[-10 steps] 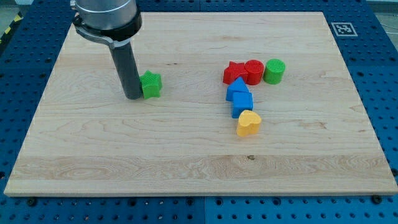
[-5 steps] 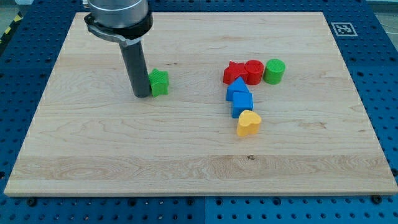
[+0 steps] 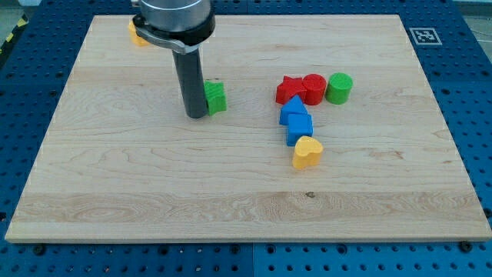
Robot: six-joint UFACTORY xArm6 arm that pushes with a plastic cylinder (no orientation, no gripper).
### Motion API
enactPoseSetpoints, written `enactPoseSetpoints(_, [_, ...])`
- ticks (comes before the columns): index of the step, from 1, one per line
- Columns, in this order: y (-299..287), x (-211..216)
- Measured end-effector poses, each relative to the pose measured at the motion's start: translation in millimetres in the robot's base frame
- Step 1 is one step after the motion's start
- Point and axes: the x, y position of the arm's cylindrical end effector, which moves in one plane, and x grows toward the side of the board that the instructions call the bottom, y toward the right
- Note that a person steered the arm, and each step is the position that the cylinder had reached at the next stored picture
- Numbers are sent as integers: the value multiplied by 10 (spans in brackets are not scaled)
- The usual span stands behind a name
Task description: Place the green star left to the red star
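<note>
The green star (image 3: 216, 98) sits on the wooden board (image 3: 154, 185), left of centre. My tip (image 3: 197, 115) touches the star's left side, and the rod hides part of it. The red star (image 3: 290, 89) lies to the view's right of the green star, with a wide gap between them. A red cylinder (image 3: 314, 88) touches the red star's right side.
A green cylinder (image 3: 339, 88) stands right of the red cylinder. Two blue blocks (image 3: 296, 120) and a yellow heart (image 3: 307, 152) run in a line below the red star. An orange block (image 3: 137, 33) peeks out at the top left behind the arm.
My tip has slid to the view's right and pushed the green star about 40 pixels towards the red star. The orange block at the top left has come into sight.
</note>
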Motion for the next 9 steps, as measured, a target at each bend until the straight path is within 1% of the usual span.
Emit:
enactPoseSetpoints(1, [147, -14])
enactPoseSetpoints(2, [154, -48])
enactPoseSetpoints(3, [25, -75])
enactPoseSetpoints(7, [5, -81])
enactPoseSetpoints(8, [-176, -92])
enactPoseSetpoints(9, [-176, -254])
